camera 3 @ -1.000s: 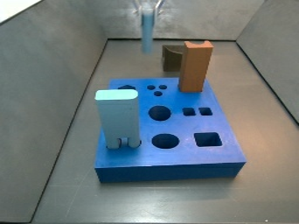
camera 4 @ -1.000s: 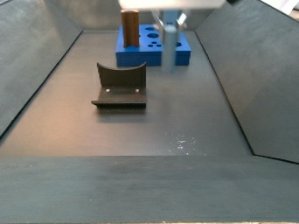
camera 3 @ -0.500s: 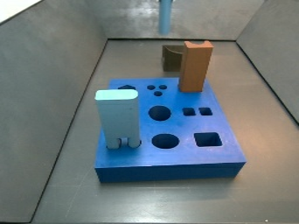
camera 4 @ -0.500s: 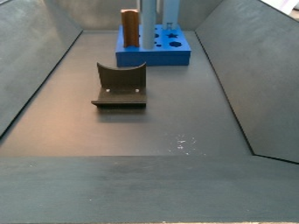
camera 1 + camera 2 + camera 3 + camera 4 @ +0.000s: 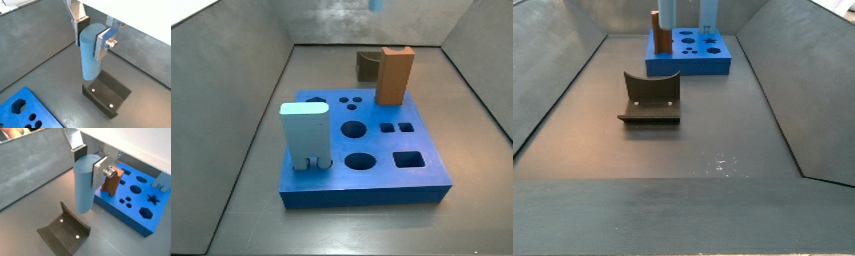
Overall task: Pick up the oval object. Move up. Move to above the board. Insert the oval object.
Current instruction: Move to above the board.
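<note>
Silver fingers (image 5: 105, 42) with dark pads clamp the top of the oval object (image 5: 91, 52), a tall light-blue peg hanging upright in both wrist views. The gripper (image 5: 89, 163) shows only as far as these fingers; its body is cut off at the frame edge. Below the peg's lower end, well apart from it, stands the fixture (image 5: 105, 96), a dark L-shaped bracket on the grey floor.

Only one corner of the board (image 5: 23, 111) shows in a wrist view. Another wrist view shows more of the board (image 5: 137, 198), with round, square and star-like holes in its bright-blue top, and an orange-brown block (image 5: 109, 184) partly hidden behind a gripper finger.

In a side view only a small light-blue tip of the oval object (image 5: 376, 5) shows at the frame's upper edge, above and behind the board (image 5: 365, 178); the gripper is out of frame there. That view also shows a pale bluish-white block (image 5: 306, 137) standing on the board's near corner. In a side view the fixture (image 5: 649, 98) stands nearer the camera than the board (image 5: 691, 56).
</note>
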You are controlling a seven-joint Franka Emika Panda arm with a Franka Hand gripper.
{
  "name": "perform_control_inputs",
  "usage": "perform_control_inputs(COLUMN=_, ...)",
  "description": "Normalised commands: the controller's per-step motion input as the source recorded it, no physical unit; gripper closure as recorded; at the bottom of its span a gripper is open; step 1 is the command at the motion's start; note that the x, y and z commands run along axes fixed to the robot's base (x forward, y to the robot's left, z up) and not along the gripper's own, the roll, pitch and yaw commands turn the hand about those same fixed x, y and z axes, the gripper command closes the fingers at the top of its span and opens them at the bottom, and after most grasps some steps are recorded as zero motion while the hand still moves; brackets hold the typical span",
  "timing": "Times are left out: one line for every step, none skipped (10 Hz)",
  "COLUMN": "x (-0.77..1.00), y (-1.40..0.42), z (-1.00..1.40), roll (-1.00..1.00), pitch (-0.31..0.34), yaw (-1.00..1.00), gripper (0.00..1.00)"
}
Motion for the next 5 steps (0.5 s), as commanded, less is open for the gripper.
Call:
perform_control_inputs(x=0.07, y=0.00, z=0.63, roll=-0.11, pitch=0.071, yaw=-0.03, gripper=1.00)
perform_control_inputs(x=0.04, y=0.00, z=0.48, roll=-0.11, pitch=0.061, yaw=-0.03, gripper=1.00)
perform_control_inputs(x=0.02, y=0.00, z=0.38, roll=-0.11, pitch=0.060, yaw=-0.04, gripper=1.00)
perform_control_inputs(x=-0.33, y=-1.00, z=0.07, roll=0.21, pitch=0.278, yaw=-0.08, gripper=1.00)
perform_control_inputs(x=-0.33, y=-1.00, z=0.03, roll=0.22, pitch=0.254, yaw=-0.07, gripper=1.00)
